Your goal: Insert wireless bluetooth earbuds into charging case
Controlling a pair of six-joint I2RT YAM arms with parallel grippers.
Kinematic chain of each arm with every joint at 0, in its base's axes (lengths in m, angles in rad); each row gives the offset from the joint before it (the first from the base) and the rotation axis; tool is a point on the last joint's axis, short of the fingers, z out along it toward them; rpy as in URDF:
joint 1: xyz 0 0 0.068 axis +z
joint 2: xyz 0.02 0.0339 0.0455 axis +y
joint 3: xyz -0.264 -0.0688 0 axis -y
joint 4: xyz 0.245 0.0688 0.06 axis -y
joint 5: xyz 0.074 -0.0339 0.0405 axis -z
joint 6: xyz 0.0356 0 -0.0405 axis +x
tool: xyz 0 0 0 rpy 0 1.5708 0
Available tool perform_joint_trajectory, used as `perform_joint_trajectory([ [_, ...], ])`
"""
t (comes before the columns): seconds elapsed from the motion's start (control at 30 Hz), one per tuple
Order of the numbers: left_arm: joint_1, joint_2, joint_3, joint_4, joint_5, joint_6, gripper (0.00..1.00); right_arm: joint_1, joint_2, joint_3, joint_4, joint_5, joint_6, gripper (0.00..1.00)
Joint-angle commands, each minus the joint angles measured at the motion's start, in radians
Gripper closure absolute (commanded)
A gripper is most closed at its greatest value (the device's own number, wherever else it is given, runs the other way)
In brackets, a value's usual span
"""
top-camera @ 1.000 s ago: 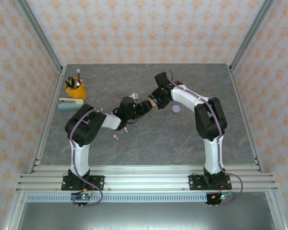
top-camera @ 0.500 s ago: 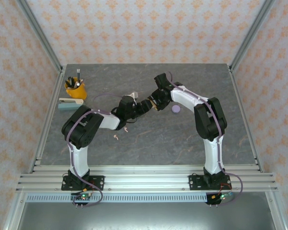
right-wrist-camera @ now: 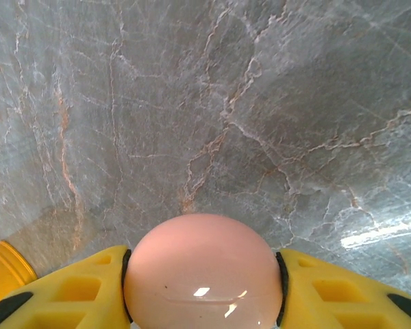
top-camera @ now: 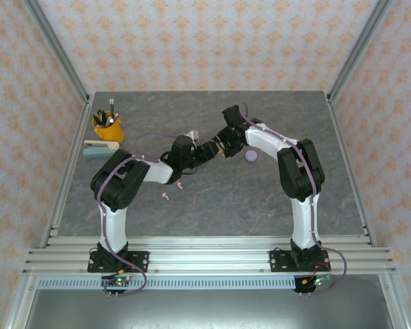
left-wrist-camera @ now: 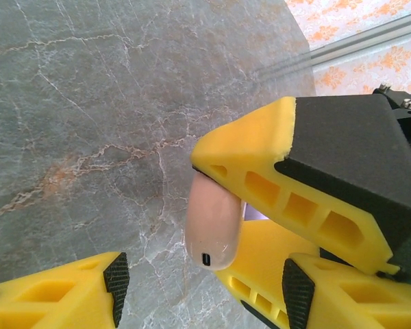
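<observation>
Both arms meet mid-table. The right gripper (top-camera: pixel 221 146) has the pale pink round charging case (right-wrist-camera: pixel 203 274) pinched across its width, with its yellow fingers (right-wrist-camera: pixel 329 291) pressed tight on either side. From the left wrist the case shows edge-on with its seam closed, and it looks held above the grey marbled tabletop (top-camera: pixel 260 199) rather than resting on it.

The left gripper (top-camera: pixel 207 152) is nose to nose with it. Its yellow fingers (left-wrist-camera: pixel 61 291) are spread wide, nothing between them, one tip to either side of the case's lower edge but not touching.

And the cargo? Two tiny pale pink stemmed earbuds (top-camera: pixel 180 184) lie loose on the table beside the left forearm, well short of the case. A lilac disc-shaped case (top-camera: pixel 251 156) sits just right of the right gripper.

So this reads as the opening step — case presented, lid down, no earbud loaded yet. The next move looks like the left arm's: catch the lid edge and lever it up while the right keeps its clamp steady. It's a rounded, glossy shell, so a slip or a twist in the grip is the risk. After that, it's back down for the earbuds.
</observation>
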Motion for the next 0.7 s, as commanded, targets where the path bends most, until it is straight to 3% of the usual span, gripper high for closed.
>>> perform_joint_trajectory([
  [0.0,-0.008,0.025,0.052,0.033,-0.010,0.011,0.38,0.017,-0.044,-0.035,0.007,-0.061,0.026,0.53],
  [0.67,-0.016,0.028,-0.003,0.073,-0.035,0.017,0.44,-0.001,-0.051,-0.141,0.220,-0.152,0.228,0.54],
])
